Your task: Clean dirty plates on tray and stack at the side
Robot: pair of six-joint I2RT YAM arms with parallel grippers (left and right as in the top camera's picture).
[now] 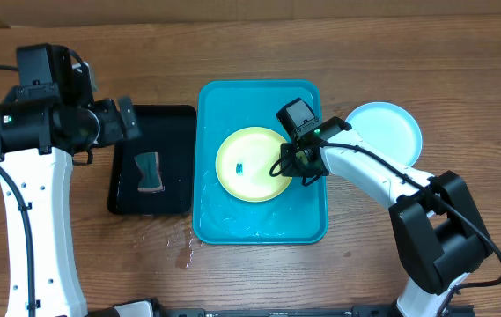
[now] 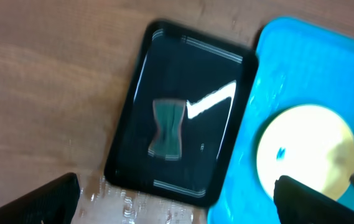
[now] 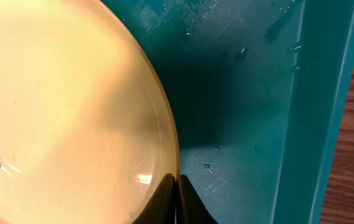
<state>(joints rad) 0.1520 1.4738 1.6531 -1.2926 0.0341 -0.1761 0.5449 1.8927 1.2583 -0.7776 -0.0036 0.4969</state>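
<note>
One wooden desk point(image 1: 461, 53), cyan tray point(image 1: 210, 224) at centre holding smudged yellow-green plate point(image 1: 241, 150), right end effector point(image 3: 177, 196) clamped on its rim, light cyan plate point(image 1: 391, 123) beside tray, left end effector point(image 1: 131, 119) open above black tray point(image 1: 122, 198) with sponge point(image 1: 149, 173)

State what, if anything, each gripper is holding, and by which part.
The right gripper is shut on the yellow-green plate, pinching its thin rim at the plate's right edge in the overhead view. The left gripper is open and holds nothing.
</note>
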